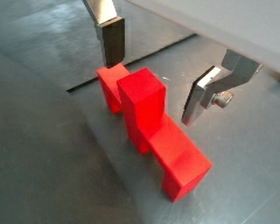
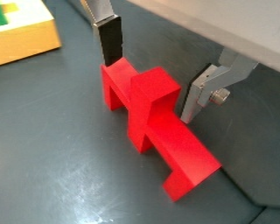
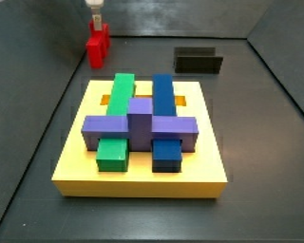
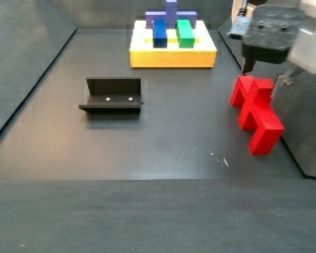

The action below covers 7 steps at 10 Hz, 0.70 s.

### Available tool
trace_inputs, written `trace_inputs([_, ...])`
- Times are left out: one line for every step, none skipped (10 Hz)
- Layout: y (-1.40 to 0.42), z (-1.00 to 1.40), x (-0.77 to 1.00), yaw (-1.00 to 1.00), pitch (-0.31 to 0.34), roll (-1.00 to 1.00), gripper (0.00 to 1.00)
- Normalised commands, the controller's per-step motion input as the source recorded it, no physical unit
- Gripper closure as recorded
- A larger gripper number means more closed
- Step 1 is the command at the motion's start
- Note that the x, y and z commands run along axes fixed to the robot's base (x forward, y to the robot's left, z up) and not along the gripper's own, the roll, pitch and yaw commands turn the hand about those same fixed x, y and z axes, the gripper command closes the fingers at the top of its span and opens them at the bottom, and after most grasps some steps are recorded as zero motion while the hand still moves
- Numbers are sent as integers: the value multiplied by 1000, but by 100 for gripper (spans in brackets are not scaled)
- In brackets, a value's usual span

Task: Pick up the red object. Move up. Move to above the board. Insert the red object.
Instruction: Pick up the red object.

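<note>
Gripper (image 1: 154,74): fingers (image 1: 206,94) brushed silver metal, matt dark pads. Between them, red object (image 2: 149,122): smooth, faintly glossy plastic. Beneath, floor (image 4: 161,148): dark, slightly sheened.

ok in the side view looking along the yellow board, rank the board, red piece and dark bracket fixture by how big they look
1. The thick square yellow board, largest by far.
2. The dark L-shaped fixture and the bright red blocky object look similar; both sit far back, so I won't rank them.
The gripper sits at the red object's top.

Dark grey floor (image 4: 134,148) with faint sheen, enclosed by low dark grey walls (image 3: 180,17)
</note>
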Motion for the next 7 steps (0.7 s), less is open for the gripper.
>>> trace_inputs([0,-194,0,-800,-127,-91,0])
trace_inputs([0,-209,0,-737,-124,-66,0])
trace_inputs([0,-234,0,-617,-76,-21,0])
trace_inputs([37,-180,-97,-483,-60,-31,0])
trace_inputs([66,-137,-120,-183,-51,-29,0])
trace_inputs([37,-94,-51,-77,-51,-3,0])
trace_inputs([31,-103,-77,-71,-61,-10,0])
